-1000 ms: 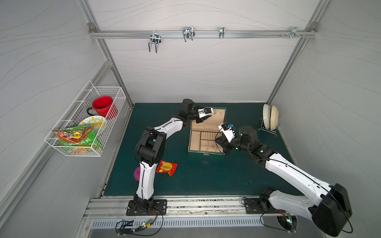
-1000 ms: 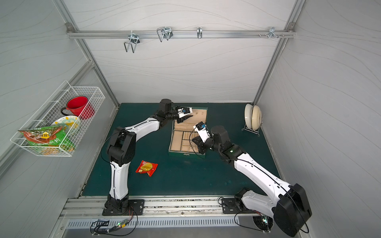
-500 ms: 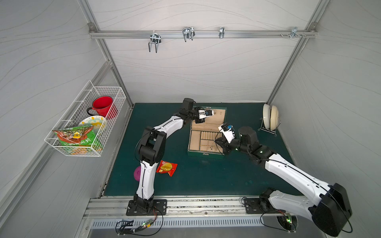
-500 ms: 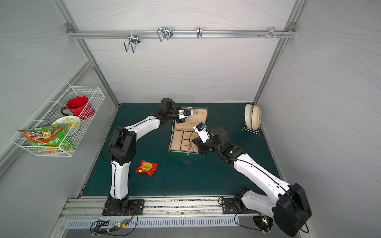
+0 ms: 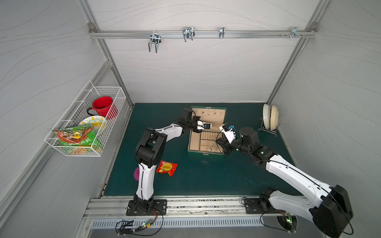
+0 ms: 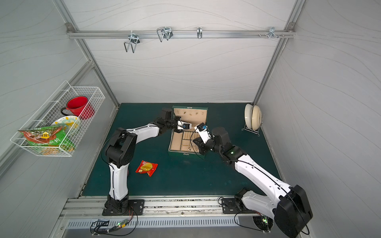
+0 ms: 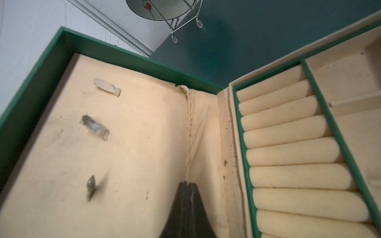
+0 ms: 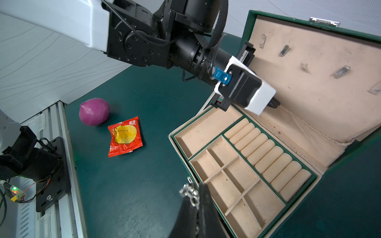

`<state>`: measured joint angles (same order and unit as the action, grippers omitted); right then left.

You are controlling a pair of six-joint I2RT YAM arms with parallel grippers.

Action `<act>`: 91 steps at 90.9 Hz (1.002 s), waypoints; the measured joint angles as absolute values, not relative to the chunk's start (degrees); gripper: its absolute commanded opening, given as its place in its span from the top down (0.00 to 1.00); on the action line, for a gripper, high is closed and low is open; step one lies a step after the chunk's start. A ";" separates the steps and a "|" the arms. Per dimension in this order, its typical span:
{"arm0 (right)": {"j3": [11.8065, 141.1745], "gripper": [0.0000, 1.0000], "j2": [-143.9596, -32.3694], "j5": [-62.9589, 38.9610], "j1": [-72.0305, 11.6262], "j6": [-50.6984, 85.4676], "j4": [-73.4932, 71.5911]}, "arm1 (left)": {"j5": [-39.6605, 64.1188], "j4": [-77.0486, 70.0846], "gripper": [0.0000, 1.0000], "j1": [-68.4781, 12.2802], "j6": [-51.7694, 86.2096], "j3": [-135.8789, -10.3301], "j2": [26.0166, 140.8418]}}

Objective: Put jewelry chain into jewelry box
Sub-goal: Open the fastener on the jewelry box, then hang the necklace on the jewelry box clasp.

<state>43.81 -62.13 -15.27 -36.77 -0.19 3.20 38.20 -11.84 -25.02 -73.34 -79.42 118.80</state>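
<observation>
far left in a top view, a white wire basket (image 5: 86, 125) hangs on the wall with a red mug (image 5: 102, 106) and a green and red snack bag (image 5: 75, 136) inside. on the green mat (image 5: 206, 181), left of centre, a purple ball (image 8: 94, 111) lies near a red packet (image 5: 167, 168), not touching it. in the middle the jewelry box (image 5: 204, 155) stands open, its lid (image 5: 209, 114) raised at the back.

the left gripper (image 7: 188, 185) reaches in from the left with its fingers pressed together. the tips are against the lid's beige lining, close to the seam beside the ring rolls (image 7: 288, 131), and i see nothing between them.

right of that, the right gripper (image 8: 201, 190) is clamped tight on the jewelry chain (image 8: 188, 191). in both top views the chain dangles from it over the small compartments at the box's front right. whether its lower end touches the lining i cannot tell.

at the far right a rack (image 5: 268, 129) holds two pale plates on edge.
</observation>
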 measured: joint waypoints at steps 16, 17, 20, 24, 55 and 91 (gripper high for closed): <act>43.92 1.00 -62.15 -15.05 -36.73 -0.01 3.33 | 38.79 -14.37 0.72 -24.95 -67.94 -79.00 118.52; 43.97 1.00 -62.15 -15.00 -36.73 -0.01 3.42 | 38.89 -14.55 0.70 -24.93 -67.42 -78.89 118.41; 44.07 1.00 -62.19 -14.85 -36.73 -0.03 3.51 | 39.09 -15.20 0.65 -24.84 -65.47 -78.37 117.93; 44.42 1.00 -62.30 -14.52 -36.73 -0.03 3.90 | 39.42 -16.01 0.60 -24.58 -62.83 -77.32 116.95; 53.32 1.00 -68.66 -13.72 -36.67 -0.93 6.09 | 41.74 -23.44 0.41 -22.52 -39.83 -67.51 102.98; 62.04 1.00 -81.30 -13.45 -36.67 -3.42 6.00 | 49.17 -35.29 0.37 -16.38 -16.23 -51.68 93.97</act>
